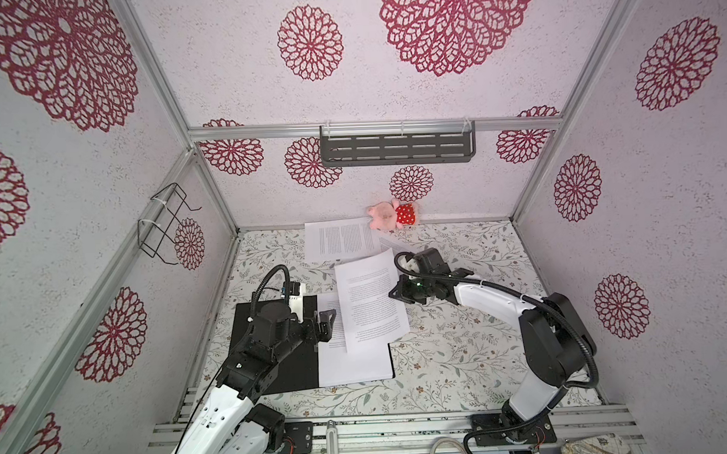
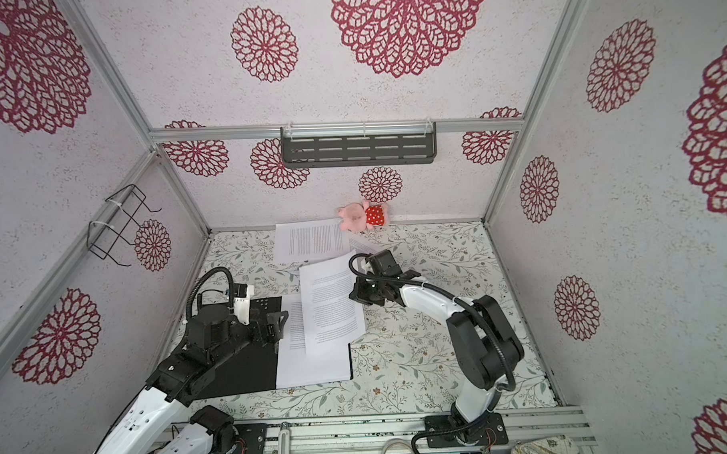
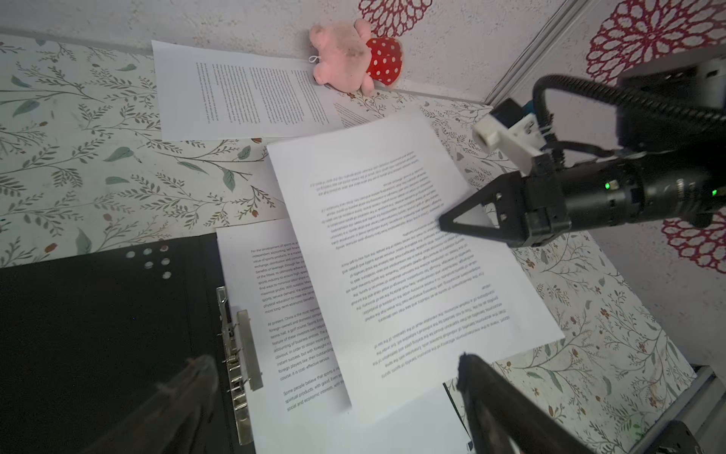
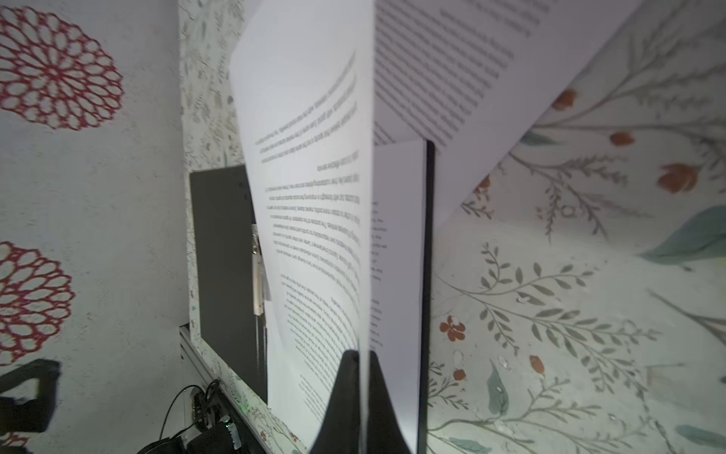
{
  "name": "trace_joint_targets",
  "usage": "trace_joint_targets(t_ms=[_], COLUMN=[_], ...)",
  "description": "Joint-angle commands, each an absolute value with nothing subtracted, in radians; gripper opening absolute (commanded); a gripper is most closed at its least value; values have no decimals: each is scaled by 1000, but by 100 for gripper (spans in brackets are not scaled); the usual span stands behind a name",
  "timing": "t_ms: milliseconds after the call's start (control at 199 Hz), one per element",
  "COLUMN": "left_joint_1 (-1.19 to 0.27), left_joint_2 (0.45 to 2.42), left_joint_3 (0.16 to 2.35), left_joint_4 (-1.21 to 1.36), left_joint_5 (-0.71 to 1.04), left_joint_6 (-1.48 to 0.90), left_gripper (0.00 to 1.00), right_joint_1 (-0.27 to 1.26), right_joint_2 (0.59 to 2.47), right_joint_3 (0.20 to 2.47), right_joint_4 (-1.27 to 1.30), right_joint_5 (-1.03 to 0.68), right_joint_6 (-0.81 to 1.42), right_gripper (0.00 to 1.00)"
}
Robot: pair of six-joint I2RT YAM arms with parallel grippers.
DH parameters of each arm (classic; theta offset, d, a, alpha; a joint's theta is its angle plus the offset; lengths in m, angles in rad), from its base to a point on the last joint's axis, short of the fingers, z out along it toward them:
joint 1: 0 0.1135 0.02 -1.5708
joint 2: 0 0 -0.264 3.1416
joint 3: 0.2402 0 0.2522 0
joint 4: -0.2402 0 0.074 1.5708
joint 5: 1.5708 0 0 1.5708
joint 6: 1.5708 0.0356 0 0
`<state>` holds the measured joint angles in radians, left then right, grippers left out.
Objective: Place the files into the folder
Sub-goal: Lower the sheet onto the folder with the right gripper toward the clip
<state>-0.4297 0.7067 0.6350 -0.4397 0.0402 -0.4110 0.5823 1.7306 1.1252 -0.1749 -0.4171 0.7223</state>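
Observation:
The folder [image 1: 300, 371] [image 2: 242, 373] lies open on the table, black inside, with its metal spine clip [image 3: 239, 353] [image 4: 257, 283] showing. One of the files [image 1: 354, 363] [image 3: 283, 314] rests flat on the folder's right half. My right gripper [image 1: 393, 293] [image 2: 352, 295] [image 4: 363, 353] is shut on the edge of a second sheet [image 1: 373, 302] [image 3: 393, 255] [image 4: 314, 196], which hangs slanted over the folder. A third sheet [image 1: 341, 241] [image 3: 251, 94] lies at the back of the table. My left gripper [image 1: 327, 325] [image 2: 279, 326] [image 3: 330, 357] hovers open above the clip and holds nothing.
A pink plush pig in a red dotted dress [image 1: 390, 214] [image 3: 345, 55] lies against the back wall, touching the far sheet. A grey shelf [image 1: 396, 148] hangs on the back wall and a wire rack [image 1: 166, 224] on the left wall. Walls close the table on three sides.

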Motion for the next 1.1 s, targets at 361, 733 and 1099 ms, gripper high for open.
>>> trace_joint_targets(t_ms=[361,733,1099], left_joint_1=[-424,-425,-426], left_joint_2=[647,648,657], left_joint_3=[669,674,670], left_joint_4=[-587,-586,-595], left_joint_5=[73,62,49], left_joint_6=[-383,-390,-383], left_gripper=[99,99,99], right_joint_1=[681,750,791], right_joint_2=[1768,1784,1788], right_joint_3=[1112,1070,1036], right_joint_4=[-100,-29,1], right_joint_5=[-362,-351,-335], right_joint_6=[769,844,886], right_gripper=[0,0,0])
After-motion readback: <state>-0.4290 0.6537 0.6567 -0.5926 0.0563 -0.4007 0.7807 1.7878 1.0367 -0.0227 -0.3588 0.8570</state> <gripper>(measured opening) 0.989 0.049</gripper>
